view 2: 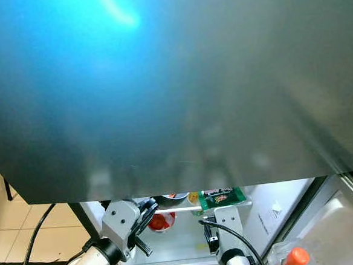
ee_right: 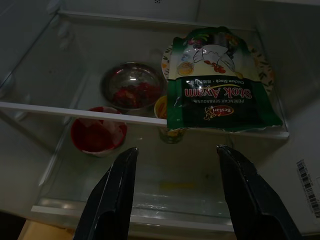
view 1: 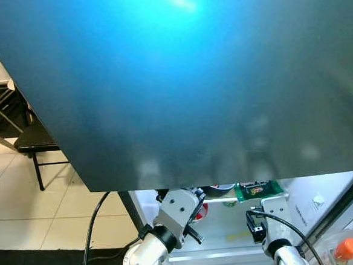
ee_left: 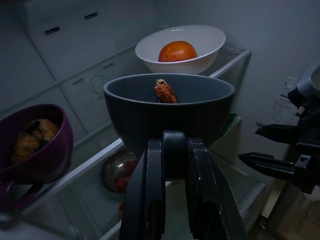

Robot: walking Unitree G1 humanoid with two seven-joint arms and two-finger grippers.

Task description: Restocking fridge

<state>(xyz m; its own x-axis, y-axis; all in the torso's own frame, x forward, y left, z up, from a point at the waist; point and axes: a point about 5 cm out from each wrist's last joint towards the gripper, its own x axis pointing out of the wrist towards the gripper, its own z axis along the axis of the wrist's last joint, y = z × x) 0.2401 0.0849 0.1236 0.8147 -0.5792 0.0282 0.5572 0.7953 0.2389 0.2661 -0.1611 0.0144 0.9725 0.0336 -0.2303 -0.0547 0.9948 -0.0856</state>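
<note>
Inside the fridge, left gripper (ee_left: 172,200) clenched on the handle of a dark bowl (ee_left: 169,107) held above the shelf (ee_left: 90,167), rigid, breakable and top-heavy, best kept level; right gripper (ee_right: 175,192) spread wide, holding nothing, facing a stock packet (ee_right: 220,97).

A dark grey bowl (ee_left: 169,110) holds a reddish-brown morsel (ee_left: 164,91), a white bowl (ee_left: 181,49) an orange fruit (ee_left: 177,51), beside a purple bowl (ee_left: 31,145); the packet (ee_right: 221,90) is green with red lettering, and a red cup (ee_right: 97,136) sits below.
</note>
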